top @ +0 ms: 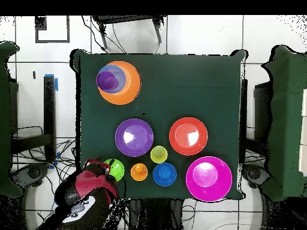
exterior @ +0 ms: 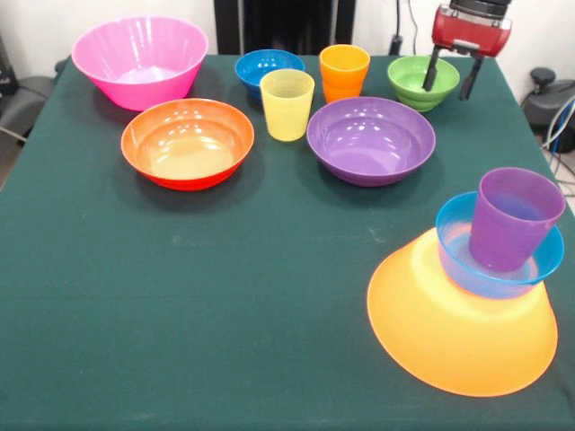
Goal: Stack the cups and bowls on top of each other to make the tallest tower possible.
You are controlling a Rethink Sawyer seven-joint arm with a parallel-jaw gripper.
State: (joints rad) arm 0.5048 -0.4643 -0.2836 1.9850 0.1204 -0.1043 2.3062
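The tower stands at the front right of the front view: an upside-down yellow-orange bowl (exterior: pixel 449 332), a light blue bowl (exterior: pixel 463 260) on it, and a purple cup (exterior: pixel 514 220) in that bowl. It also shows in the overhead view (top: pixel 126 90). My gripper (exterior: pixel 446 93) is open and empty at the far right. One finger (exterior: pixel 432 70) shows over the green bowl (exterior: pixel 409 79), the other just outside its rim. The yellow cup (exterior: pixel 287 103) and orange cup (exterior: pixel 344 72) stand upright in the back row. The purple bowl (exterior: pixel 370 139) lies in front of them.
The large pink bowl (exterior: pixel 139 58) sits at the far left, with the orange-red bowl (exterior: pixel 187 142) in front of it. The dark blue bowl (exterior: pixel 268 70) sits behind the yellow cup. All rest on a dark green cloth (exterior: pixel 225 314).
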